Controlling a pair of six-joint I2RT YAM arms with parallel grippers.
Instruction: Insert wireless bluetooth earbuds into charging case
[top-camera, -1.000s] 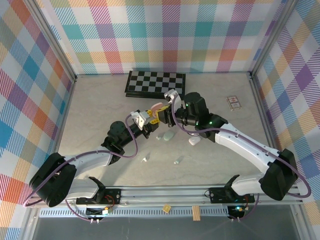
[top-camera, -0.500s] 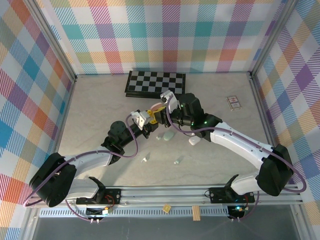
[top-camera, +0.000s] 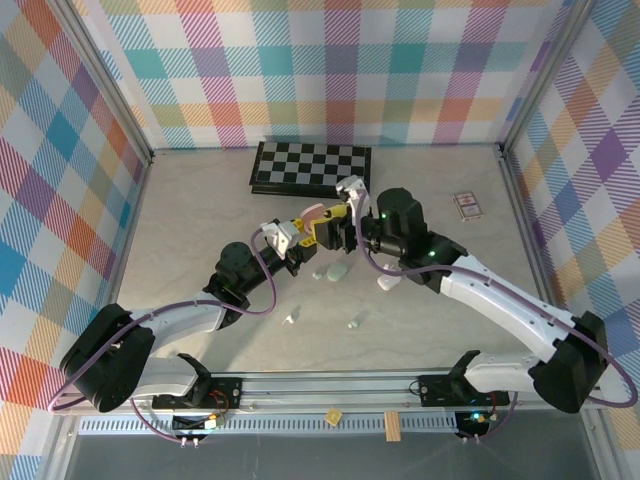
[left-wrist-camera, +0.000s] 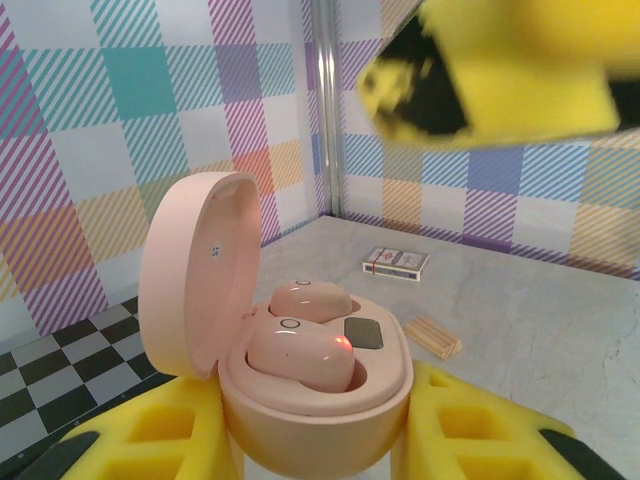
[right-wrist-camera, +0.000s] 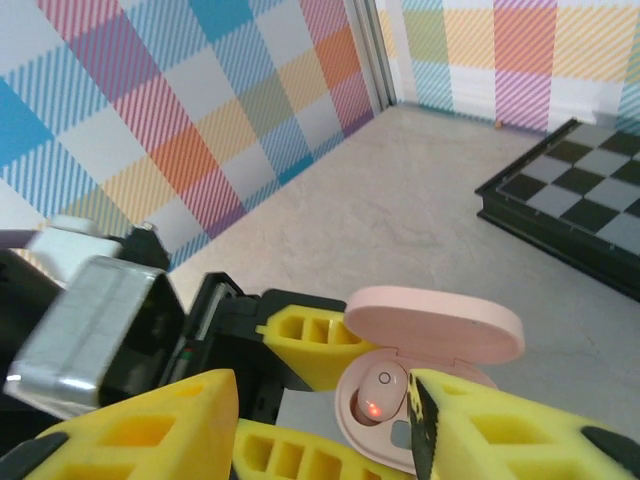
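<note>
My left gripper (left-wrist-camera: 315, 445) is shut on the pink charging case (left-wrist-camera: 330, 420), its yellow fingers (left-wrist-camera: 480, 435) pressing both sides. The lid (left-wrist-camera: 200, 270) stands open. Two pink earbuds lie in the case's wells: the near one (left-wrist-camera: 300, 355) shows a red light, the far one (left-wrist-camera: 310, 298) sits behind it. My right gripper (right-wrist-camera: 320, 430) is just above the case, opening, with nothing between its fingers (right-wrist-camera: 500, 425). From above, the case (top-camera: 312, 213) is mid-table, between the left gripper (top-camera: 303, 240) and the right gripper (top-camera: 338, 226).
A mint case (top-camera: 336, 270) and a white case (top-camera: 388, 283) lie just in front of the grippers. A white earbud (top-camera: 291, 318) and a mint earbud (top-camera: 354, 322) lie nearer the arms' bases. Chessboard (top-camera: 310, 165) at the back, card deck (top-camera: 466, 205) to the right, wooden block (left-wrist-camera: 432, 336) nearby.
The right gripper's jaws have opened and it has drawn back slightly to the right from the pink case. The left arm and the case have stayed put.
</note>
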